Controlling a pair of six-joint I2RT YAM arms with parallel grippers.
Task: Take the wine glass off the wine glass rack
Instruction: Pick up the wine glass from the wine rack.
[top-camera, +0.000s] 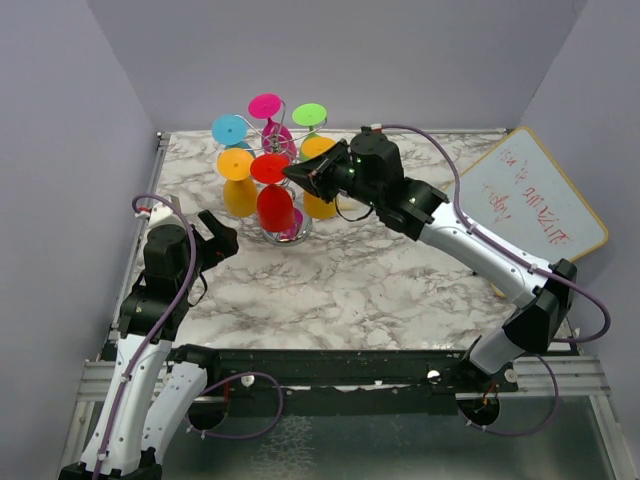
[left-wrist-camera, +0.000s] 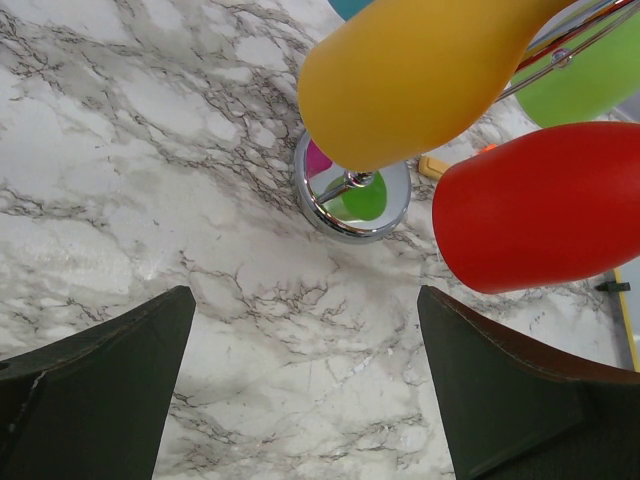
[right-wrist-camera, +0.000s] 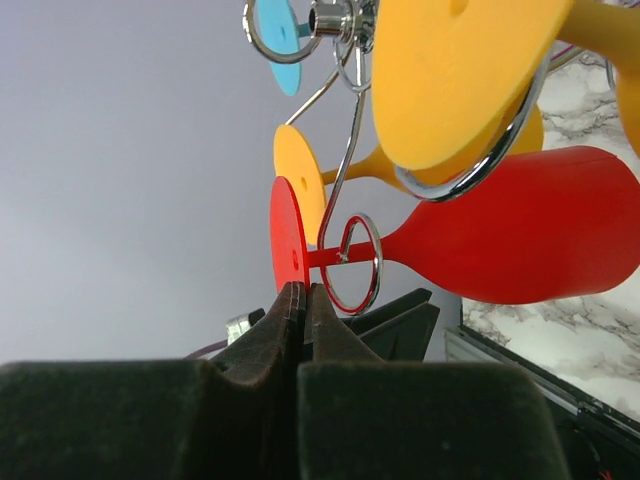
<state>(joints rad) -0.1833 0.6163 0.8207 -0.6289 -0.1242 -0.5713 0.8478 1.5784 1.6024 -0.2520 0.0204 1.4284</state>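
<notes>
The chrome wine glass rack (top-camera: 272, 135) stands at the back middle of the marble table and holds several coloured glasses upside down. A red wine glass (top-camera: 275, 208) hangs with its stem in a curled ring (right-wrist-camera: 352, 265); its bowl (right-wrist-camera: 520, 240) hangs below. My right gripper (top-camera: 300, 172) is shut on the edge of the red glass's round foot (right-wrist-camera: 287, 235); in its wrist view the right gripper (right-wrist-camera: 303, 292) pinches the disc's lower rim. My left gripper (top-camera: 218, 238) is open and empty, high over the table left of the rack's mirror base (left-wrist-camera: 318, 205). In its wrist view the left gripper (left-wrist-camera: 305, 305) is below the red bowl (left-wrist-camera: 540, 205).
Yellow (left-wrist-camera: 420, 80), green (top-camera: 309, 114), pink (top-camera: 265, 105) and blue (top-camera: 229, 129) glasses hang around the red one. A whiteboard (top-camera: 530, 195) leans at the right edge. Grey walls close in the table at the back and sides.
</notes>
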